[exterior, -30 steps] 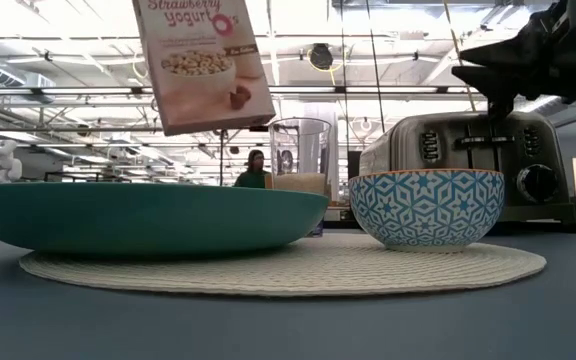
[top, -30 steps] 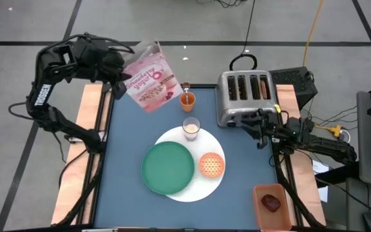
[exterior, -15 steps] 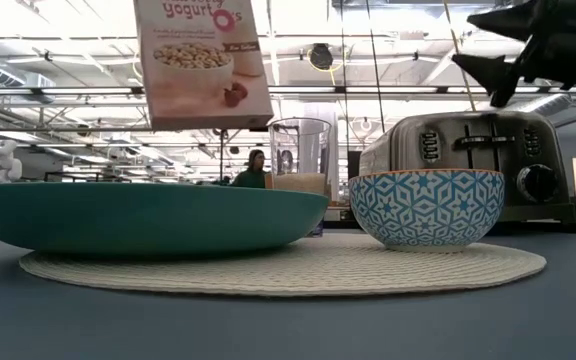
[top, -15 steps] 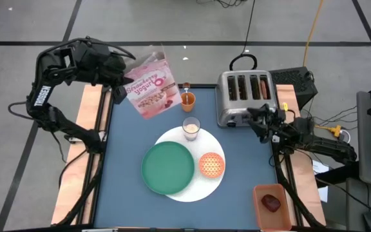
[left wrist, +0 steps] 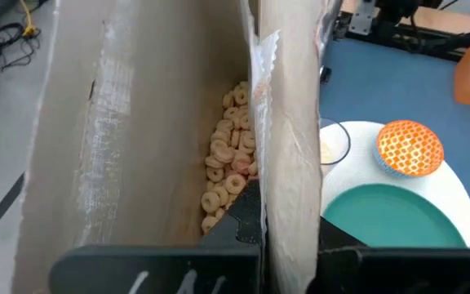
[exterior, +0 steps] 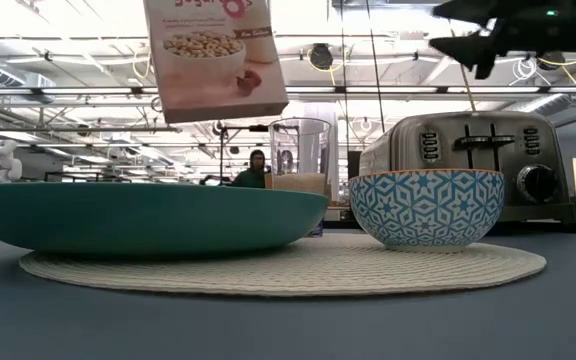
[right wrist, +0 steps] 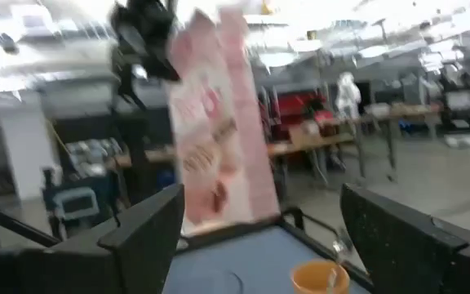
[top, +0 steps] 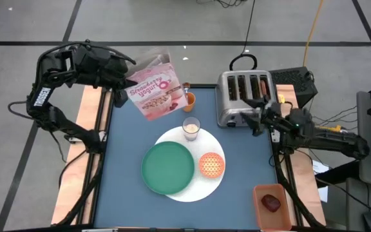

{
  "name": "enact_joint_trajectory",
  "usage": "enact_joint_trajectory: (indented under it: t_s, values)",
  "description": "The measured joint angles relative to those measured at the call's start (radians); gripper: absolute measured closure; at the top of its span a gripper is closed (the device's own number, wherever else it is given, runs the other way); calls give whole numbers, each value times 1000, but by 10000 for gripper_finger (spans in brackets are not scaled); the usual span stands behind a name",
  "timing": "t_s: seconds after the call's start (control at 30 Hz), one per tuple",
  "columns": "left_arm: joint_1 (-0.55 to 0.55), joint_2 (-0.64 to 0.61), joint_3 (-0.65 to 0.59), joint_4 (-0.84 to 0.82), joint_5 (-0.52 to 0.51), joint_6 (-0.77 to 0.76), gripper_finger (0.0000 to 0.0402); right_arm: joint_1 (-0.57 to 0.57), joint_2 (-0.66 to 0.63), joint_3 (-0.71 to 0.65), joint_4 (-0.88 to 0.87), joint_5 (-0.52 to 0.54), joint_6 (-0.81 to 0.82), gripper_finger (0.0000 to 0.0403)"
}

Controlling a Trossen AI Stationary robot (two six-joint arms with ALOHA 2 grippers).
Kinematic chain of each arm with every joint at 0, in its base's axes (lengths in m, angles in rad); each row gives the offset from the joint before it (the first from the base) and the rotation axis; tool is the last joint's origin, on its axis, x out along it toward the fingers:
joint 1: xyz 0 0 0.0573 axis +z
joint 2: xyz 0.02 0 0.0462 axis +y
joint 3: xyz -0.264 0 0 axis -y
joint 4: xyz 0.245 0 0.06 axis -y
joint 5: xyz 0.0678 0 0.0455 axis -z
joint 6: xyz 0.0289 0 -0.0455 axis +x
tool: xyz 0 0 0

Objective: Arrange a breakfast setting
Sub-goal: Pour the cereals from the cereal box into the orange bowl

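- Jaws of the left gripper [top: 122, 76] are closed tight on the pink cereal bag [top: 152, 89], holding it in the air above the far left part of the table [top: 127, 193].
- Jaws of the right gripper [top: 255, 122] stand wide apart and hold nothing; this gripper hangs above the table's right edge, just beside the silver toaster [top: 245, 96].
- Left wrist view: the pink cereal bag is open at its top, with ring-shaped cereal [left wrist: 228, 171] visible inside.
- Low view: the pink cereal bag [exterior: 215, 57] hangs well above the table, tilted, its printed face toward the camera.
- Right wrist view: the right gripper's fingers [right wrist: 141, 233] frame the pink cereal bag [right wrist: 219, 147] and the orange cup [right wrist: 320, 278] farther off.
- Large white placemat [top: 201, 188] lies at the table's centre.
- Green plate [top: 167, 167] rests on the left part of the large white placemat.
- Small orange bowl [top: 212, 164] sits on the right part of the large white placemat, just beside the green plate.
- Glass of milk [top: 191, 127] stands upright at the far rim of the large white placemat.
- Orange cup [top: 189, 98] stands beyond the glass of milk, partly hidden by the pink cereal bag in the high view.
- Orange tray [top: 274, 206] with a dark red item lies at the table's near right corner.
- A person [exterior: 256, 170] shows in the room behind, in the low view.
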Motion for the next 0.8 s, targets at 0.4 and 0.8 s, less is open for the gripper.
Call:
enact_joint_trajectory:
  t_s: [0.4,0.8]
  values:
    - [-59,0,0,22,0,1,402,-25,369,275,-135,-2,-40,80]
    - [-97,0,0,28,0,1,402,-99,631,435,-137,-217,-128,80]
